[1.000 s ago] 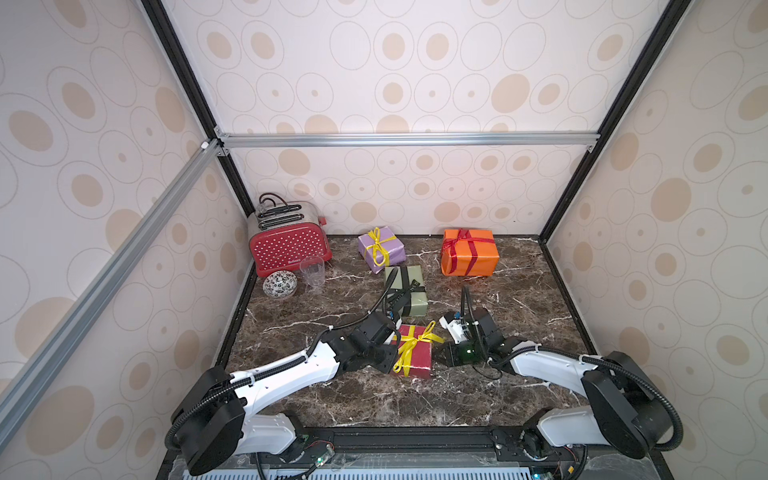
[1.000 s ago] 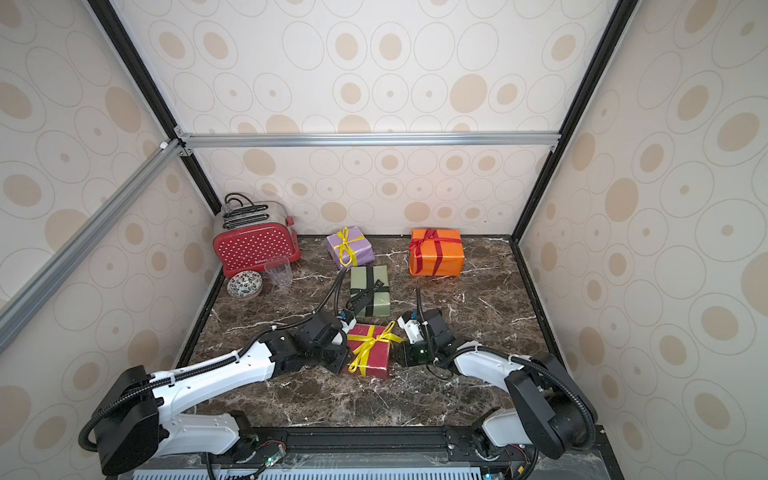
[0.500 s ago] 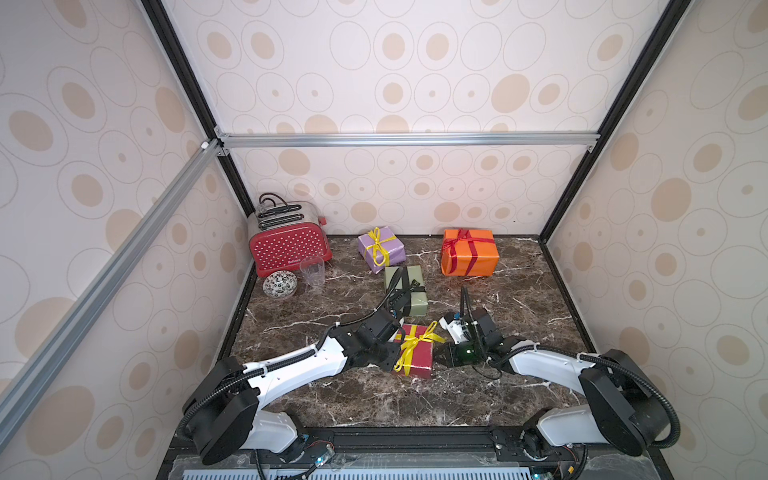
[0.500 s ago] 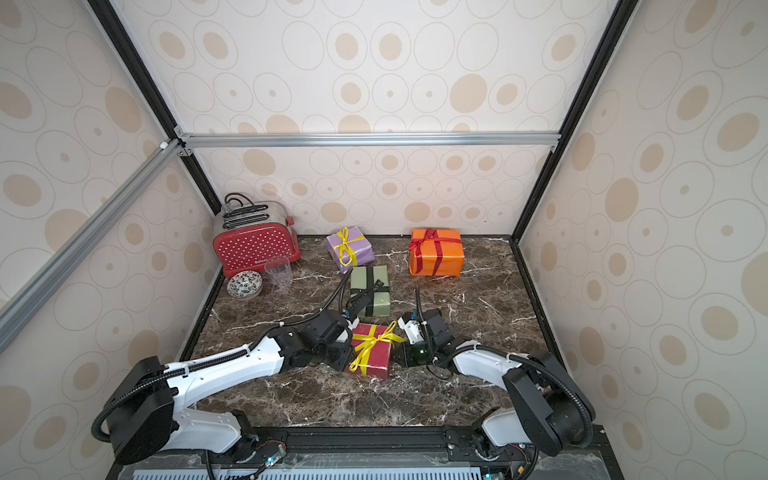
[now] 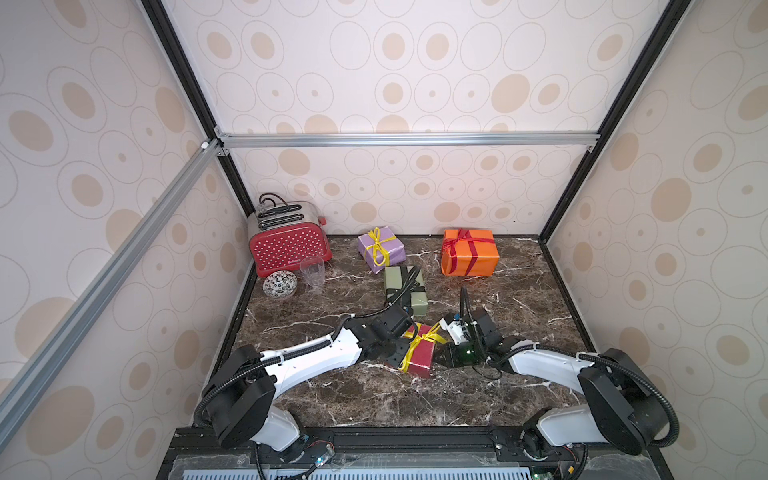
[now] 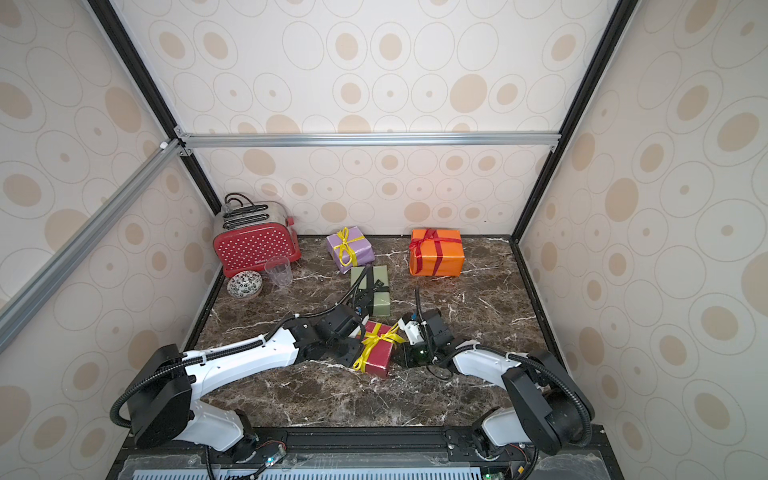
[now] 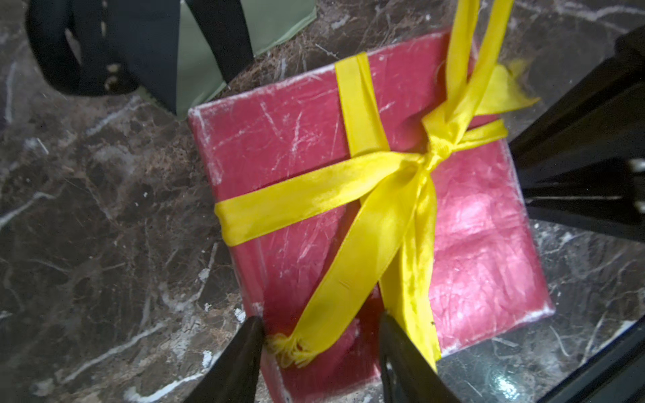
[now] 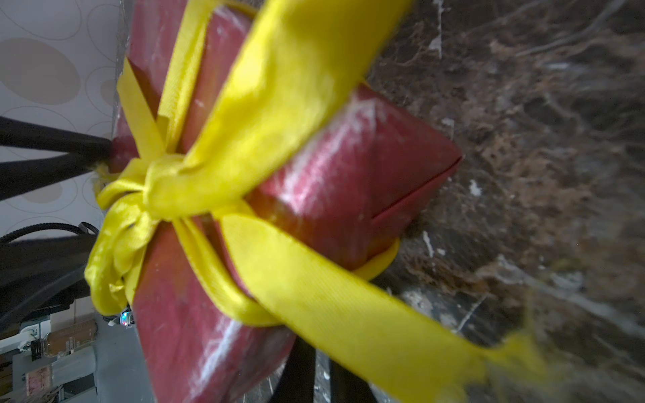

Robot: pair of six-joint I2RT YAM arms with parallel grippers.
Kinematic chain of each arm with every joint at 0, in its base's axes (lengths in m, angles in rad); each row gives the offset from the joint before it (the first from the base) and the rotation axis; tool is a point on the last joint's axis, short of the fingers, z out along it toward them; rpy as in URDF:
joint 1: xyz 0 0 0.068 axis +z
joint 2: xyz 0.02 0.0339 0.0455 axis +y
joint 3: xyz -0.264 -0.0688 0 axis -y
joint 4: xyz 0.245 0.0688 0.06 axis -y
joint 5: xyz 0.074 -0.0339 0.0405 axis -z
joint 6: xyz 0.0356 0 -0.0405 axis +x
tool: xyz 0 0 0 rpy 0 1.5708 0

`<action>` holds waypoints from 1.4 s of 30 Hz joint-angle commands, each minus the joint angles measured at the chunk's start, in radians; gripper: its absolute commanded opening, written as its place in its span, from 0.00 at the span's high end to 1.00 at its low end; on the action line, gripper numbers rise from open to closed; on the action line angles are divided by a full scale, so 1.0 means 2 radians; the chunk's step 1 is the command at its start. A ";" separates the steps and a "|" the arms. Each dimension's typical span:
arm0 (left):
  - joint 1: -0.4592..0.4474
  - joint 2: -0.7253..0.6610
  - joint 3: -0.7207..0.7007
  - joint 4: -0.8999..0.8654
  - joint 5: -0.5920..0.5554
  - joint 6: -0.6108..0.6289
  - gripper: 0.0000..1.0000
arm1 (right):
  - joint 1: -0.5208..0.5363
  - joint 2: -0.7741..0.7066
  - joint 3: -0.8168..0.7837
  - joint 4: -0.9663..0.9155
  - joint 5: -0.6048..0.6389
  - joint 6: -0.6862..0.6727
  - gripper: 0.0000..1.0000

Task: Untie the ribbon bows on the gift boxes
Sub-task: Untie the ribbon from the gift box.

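- left hand [image 7: 319,326] apart, frayed ribbon [image 7: 314,195] tail inside it; box [image 7: 279,132] right ahead
- right hand [image 8: 323,370] nearly together, beside box; grip unclear
- risk: wrong-strand pull drags light box, ribbon jams tighter

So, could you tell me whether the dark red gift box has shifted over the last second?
Yes: the dark red gift box has turned and shifted a little to the right.

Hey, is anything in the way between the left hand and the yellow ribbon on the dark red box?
Nothing visible. The left hand is open at the dark red box, with the frayed end of the yellow ribbon lying between its fingers.
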 commanded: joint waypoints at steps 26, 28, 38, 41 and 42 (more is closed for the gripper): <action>-0.023 0.060 0.066 -0.011 -0.044 0.030 0.61 | 0.004 0.006 0.015 0.004 -0.009 -0.004 0.88; -0.023 0.064 0.067 -0.005 -0.035 0.028 0.63 | 0.004 0.008 0.016 0.004 -0.010 -0.004 0.88; -0.023 0.077 0.076 0.008 -0.020 0.025 0.91 | 0.004 0.006 0.015 0.003 -0.007 -0.004 0.89; -0.023 0.078 0.078 0.009 -0.018 0.025 0.99 | 0.004 0.004 0.016 0.002 -0.005 -0.004 0.89; -0.023 0.079 0.077 0.010 -0.018 0.025 1.00 | 0.004 0.003 0.015 0.002 -0.004 -0.004 0.89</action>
